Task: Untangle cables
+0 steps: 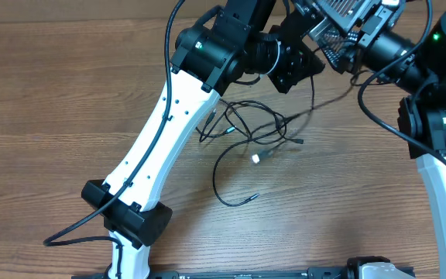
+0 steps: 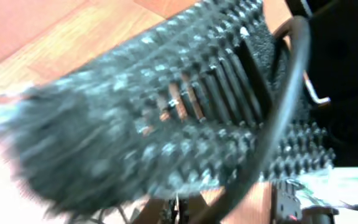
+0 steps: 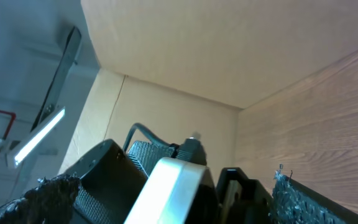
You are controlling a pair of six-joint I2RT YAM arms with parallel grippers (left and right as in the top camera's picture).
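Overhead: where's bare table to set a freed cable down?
Widest bare table: left of the left arm. Second patch: lower right, between the cables and the right arm. Crowded: the tangle at centre, and both arms meeting over the top edge.

Left arm (image 1: 157,151): white shell, black joints, a looping black wire (image 1: 72,232). Right arm (image 1: 440,194) likewise, green lights (image 1: 437,36) glowing.

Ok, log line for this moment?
left gripper: shut, hold unclear | right gripper: open, pointing sideways | cables: tangled, mid table
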